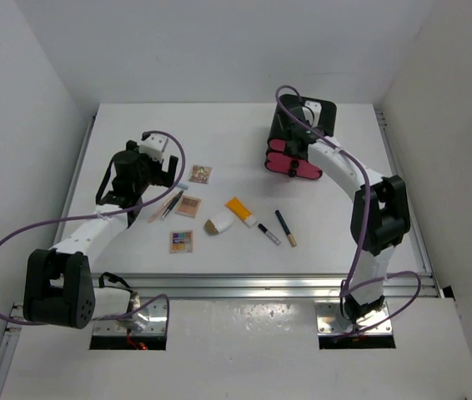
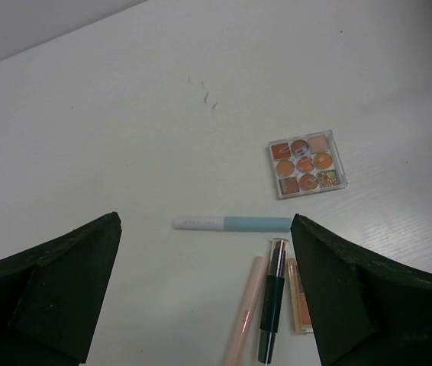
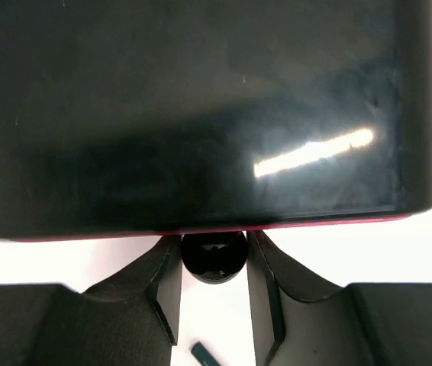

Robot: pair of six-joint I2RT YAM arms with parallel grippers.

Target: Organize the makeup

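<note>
Nothing's sorted yet as far as I can tell. Closest to the arm bases, the makeup lies loose on the white counter [image 1: 219, 133]. There's a square multicolour eyeshadow palette [image 1: 181, 241] at about 7 o'clock, an orange white-capped tube [image 1: 240, 211] near the middle, and a thin black gold-tipped stick [image 1: 286, 227] at 5.

A bit further out at 9 o'clock, the left end effector [image 2: 204, 221] hangs with its fingers spread wide, holding nothing. A pale blue stick [image 2: 235, 223] lies on the counter just ahead of it.

Way back at 1 o'clock, the right end effector [image 3: 212, 238] is pinched on the round black knob [image 3: 214, 258] of the black box with pink drawers [image 1: 298, 137]. My guess is a drawer gets pulled open first, and then every item needs putting away.
</note>
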